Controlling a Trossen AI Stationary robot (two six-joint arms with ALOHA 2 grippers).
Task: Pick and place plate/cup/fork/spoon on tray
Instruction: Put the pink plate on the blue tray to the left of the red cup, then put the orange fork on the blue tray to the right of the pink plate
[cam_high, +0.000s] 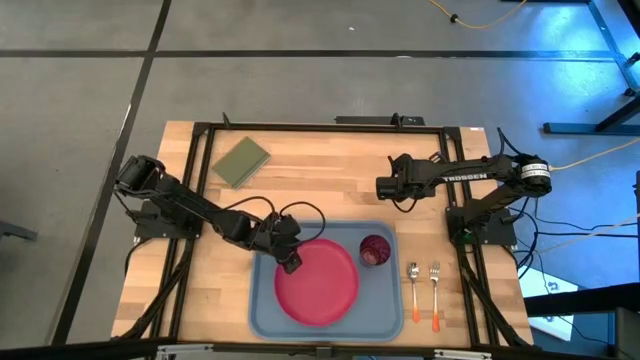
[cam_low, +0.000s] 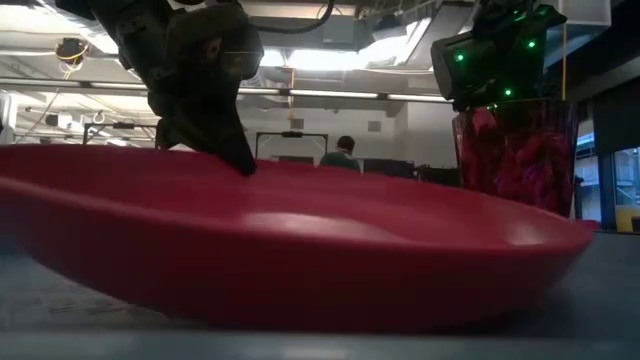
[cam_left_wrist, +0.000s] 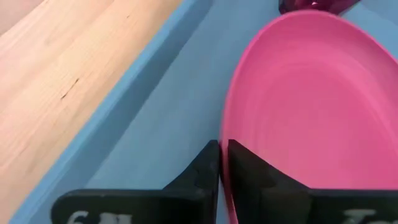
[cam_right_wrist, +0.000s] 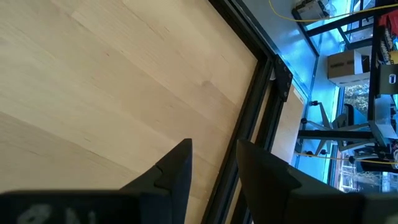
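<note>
One big blue tray (cam_high: 262, 310) sits at the near edge of the table, and the pink plate (cam_high: 318, 282) and red cup (cam_high: 374, 250) lie in it. The left gripper (cam_high: 290, 262) is at the plate's rim — the left wrist view shows its fingers (cam_left_wrist: 205, 171) a small crack apart, one each side of the rim. The low view shows the plate tilted — its left side is up. The fork (cam_high: 435, 295) and spoon (cam_high: 413, 293) lie beside the tray, heads pointing away, handles near. The right gripper (cam_high: 384, 186) hangs open over bare wood.
</note>
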